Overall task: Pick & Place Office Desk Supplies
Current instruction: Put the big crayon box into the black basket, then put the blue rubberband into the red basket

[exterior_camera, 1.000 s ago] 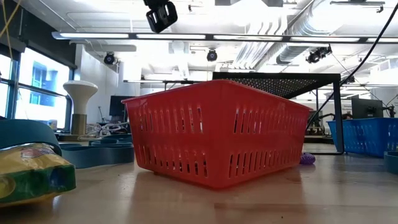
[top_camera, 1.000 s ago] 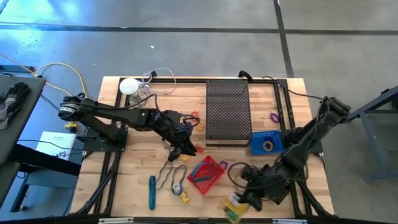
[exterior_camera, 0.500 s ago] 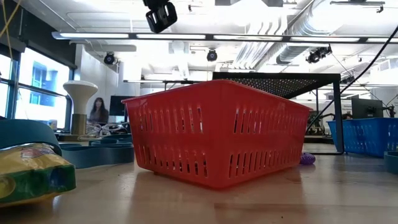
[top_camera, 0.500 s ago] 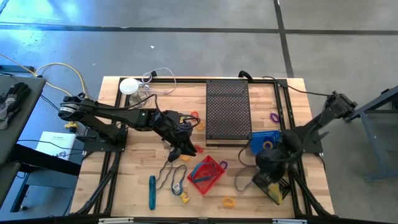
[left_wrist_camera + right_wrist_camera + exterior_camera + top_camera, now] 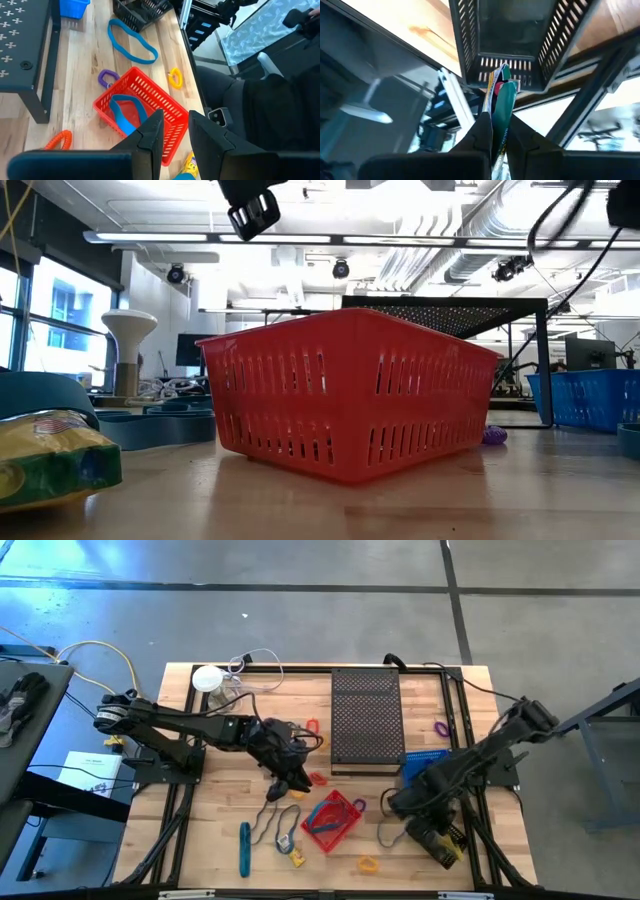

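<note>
Office supplies lie scattered on your wooden surface (image 5: 220,840). Your right gripper (image 5: 496,131) has its fingers clamped on a green and yellow packet (image 5: 501,102), poised above the dark slotted basket (image 5: 512,42). Lower it squarely inside before releasing. Your left gripper (image 5: 172,132) hovers near the red plastic basket (image 5: 140,115), fingers narrowly parted, empty.

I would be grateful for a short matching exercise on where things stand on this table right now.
Things:
1. red basket
2. teal stick
3. right end effector

States:
A. shut on a green-and-yellow packet
B. holds a blue band
C. lies loose on the wooden tabletop

Pairs: 1-B, 2-C, 3-A
</note>
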You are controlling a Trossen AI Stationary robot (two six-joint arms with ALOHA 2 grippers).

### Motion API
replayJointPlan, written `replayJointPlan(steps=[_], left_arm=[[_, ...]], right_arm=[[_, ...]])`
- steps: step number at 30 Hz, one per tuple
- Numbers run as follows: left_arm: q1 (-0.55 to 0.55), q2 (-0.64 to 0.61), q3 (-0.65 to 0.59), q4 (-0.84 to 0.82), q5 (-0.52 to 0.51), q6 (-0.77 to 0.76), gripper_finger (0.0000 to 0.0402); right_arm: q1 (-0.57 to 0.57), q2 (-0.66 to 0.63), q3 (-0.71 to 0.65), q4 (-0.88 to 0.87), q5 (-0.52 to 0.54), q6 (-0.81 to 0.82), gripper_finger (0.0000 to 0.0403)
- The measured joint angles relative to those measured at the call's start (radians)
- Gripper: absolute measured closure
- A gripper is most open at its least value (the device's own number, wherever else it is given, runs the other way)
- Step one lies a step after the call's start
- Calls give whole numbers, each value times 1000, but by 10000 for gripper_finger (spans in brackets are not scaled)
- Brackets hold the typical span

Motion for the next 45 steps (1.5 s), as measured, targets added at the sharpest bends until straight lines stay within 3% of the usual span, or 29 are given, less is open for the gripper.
replayJointPlan(steps=[11,16,25,30,34,39,42,45], left_arm=[[-1,0,0,0,0,-9,316],[-1,0,0,0,0,-9,316],[0,0,0,0,0,-11,316],[0,0,0,0,-1,-11,316],[0,0,0,0,-1,-11,316],[0,0,0,-33,3,-11,316],[0,0,0,-100,22,3,316],[0,0,0,-176,17,38,316]], right_arm=[[-47,157,0,-22,-4,-254,381],[-60,160,0,-22,41,-202,331],[-59,160,0,-24,-8,-162,225],[-61,159,0,-77,-65,-161,214],[-64,124,9,-161,-53,-110,218],[-43,35,96,-221,74,63,218],[4,-20,157,-195,251,198,218],[72,-63,181,-129,493,276,219]])
